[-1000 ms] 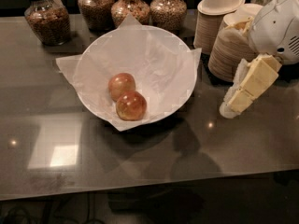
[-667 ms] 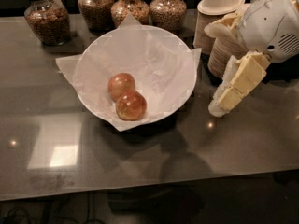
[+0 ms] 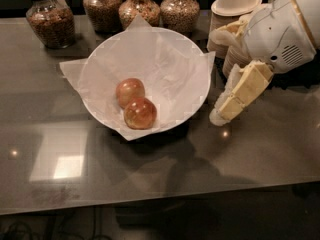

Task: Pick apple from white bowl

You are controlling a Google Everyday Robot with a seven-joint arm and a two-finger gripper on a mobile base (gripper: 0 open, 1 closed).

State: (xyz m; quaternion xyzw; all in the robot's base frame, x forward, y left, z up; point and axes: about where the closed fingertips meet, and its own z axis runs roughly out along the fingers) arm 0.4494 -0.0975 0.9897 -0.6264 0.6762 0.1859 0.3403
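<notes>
The white bowl (image 3: 195, 69), lined with crinkled white paper, stands at the middle of the dark table. Two apples lie in it, touching. The apple (image 3: 140, 113) with the deeper red-brown glossy skin is the front one. A paler pinkish-orange apple (image 3: 130, 91) sits just behind it on the left. My gripper (image 3: 221, 115) hangs at the right of the bowl, outside its rim and well above the table, pointing down and to the left. It holds nothing that I can see. The white arm housing (image 3: 280, 31) is above it.
Several glass jars of grains (image 3: 50, 19) line the back of the table. Stacks of small beige paper bowls (image 3: 235, 14) stand at the back right, just behind my arm. The table's front edge (image 3: 150, 204) runs across the bottom.
My gripper has moved left and forward, from beside the paper bowl stacks to close by the white bowl's right rim. The apples and the bowl have not moved.
</notes>
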